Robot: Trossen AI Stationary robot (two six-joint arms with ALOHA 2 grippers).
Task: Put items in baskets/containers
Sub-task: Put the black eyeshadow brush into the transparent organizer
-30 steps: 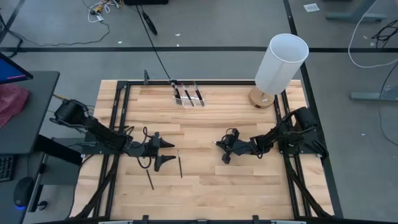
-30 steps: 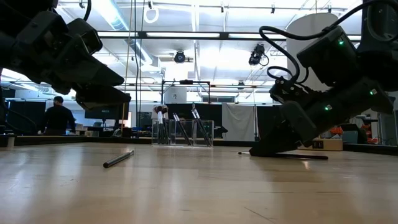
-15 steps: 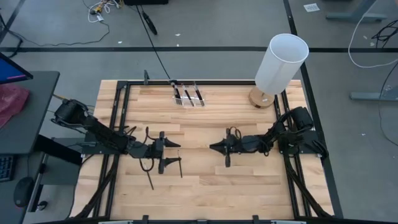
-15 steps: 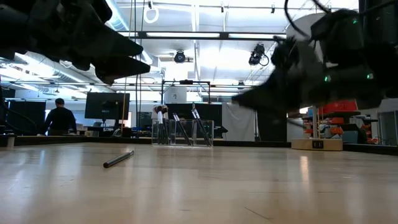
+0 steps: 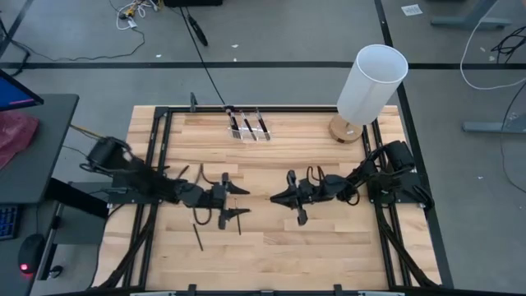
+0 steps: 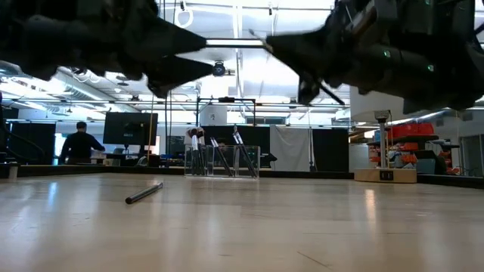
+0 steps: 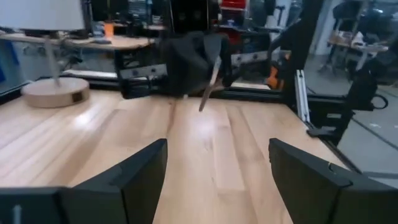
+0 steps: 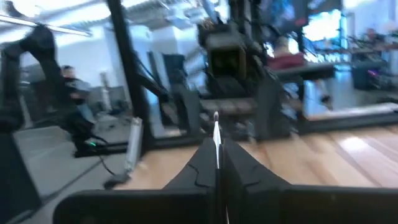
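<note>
The right tool (image 5: 278, 197) is being held above the middle of the bench (image 5: 279, 247), its fingers pressed together on a slim brush (image 8: 216, 134); in the right wrist view the thin handle is being pinched between the two dark fingers (image 8: 199, 171) and is standing out past their tips, so that its long axis is running along the line of the fingers, toward the left arm; which end carries the bristles cannot be told. The left tool (image 5: 240, 201) is being held facing it from the other side, well clear of the wood, with its fingers (image 7: 134, 177) spread wide and nothing between them.

Two loose brushes are lying on the bench below the left tool: one (image 5: 198, 236) near the front left, its long axis slanted, and another (image 5: 238, 220) just beside the tool, its long axis running roughly front to back. The clear organiser (image 5: 248, 129) is standing at the far edge of the bench, with three brushes (image 5: 249, 124) leaning in it side by side, their long axes tilted slightly; a white cylinder on a wooden base (image 5: 371, 84) is standing at the far right corner.
</note>
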